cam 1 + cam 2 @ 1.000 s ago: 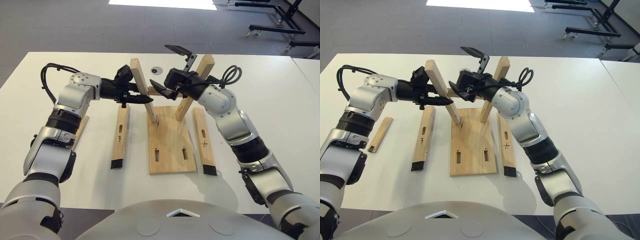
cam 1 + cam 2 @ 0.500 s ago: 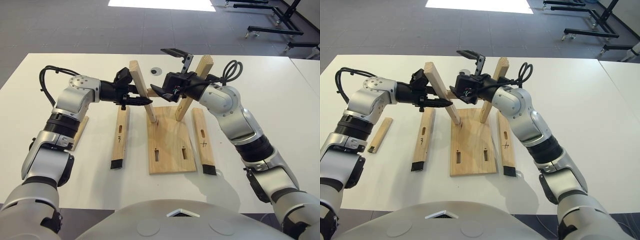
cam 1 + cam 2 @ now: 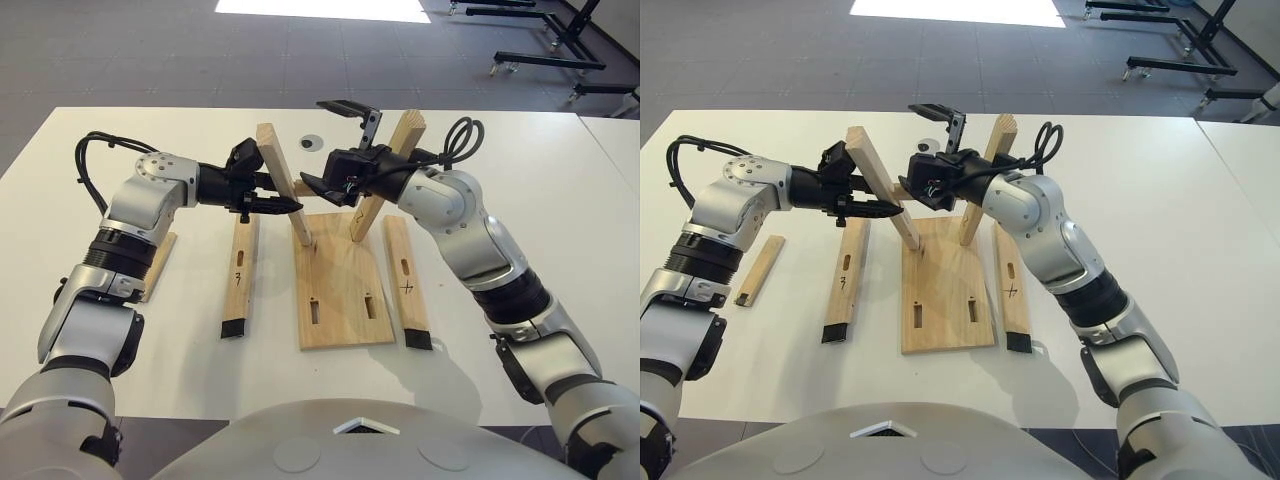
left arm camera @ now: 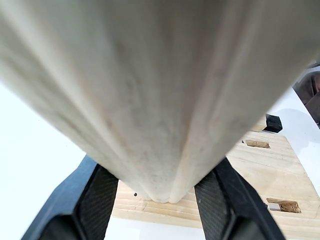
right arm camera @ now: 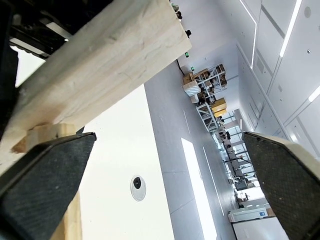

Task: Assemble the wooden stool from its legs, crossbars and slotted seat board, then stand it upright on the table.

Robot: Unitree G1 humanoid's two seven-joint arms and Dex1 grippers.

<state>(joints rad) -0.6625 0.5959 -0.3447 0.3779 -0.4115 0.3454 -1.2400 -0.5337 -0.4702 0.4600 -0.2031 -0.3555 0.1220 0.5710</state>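
Far left on the table [image 3: 560, 200], a crossbar [image 3: 160, 262] lies flat, then a flat leg [image 3: 240, 275] with an unreadable handwritten mark. The left gripper [image 3: 288, 203] clamps a standing leg [image 3: 275, 155] tilting up-left from the seat board [image 3: 340, 300], which runs lengthwise away from the robot. The right gripper [image 3: 313, 142] gapes wide by a right-tilting leg [image 3: 403, 138]; a plus-marked leg [image 3: 408, 280] lies rightmost.

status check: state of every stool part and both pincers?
seat board: flat on the table, near two slots empty
left standing leg: in far slot, leaning, clamped
right standing leg: in far slot, leaning
fitted crossbar: seems to sit between the standing legs
left loose leg: lying flat
right loose leg: lying flat
loose crossbar: lying flat, table's left
left pincer: shut on left standing leg
right pincer: open
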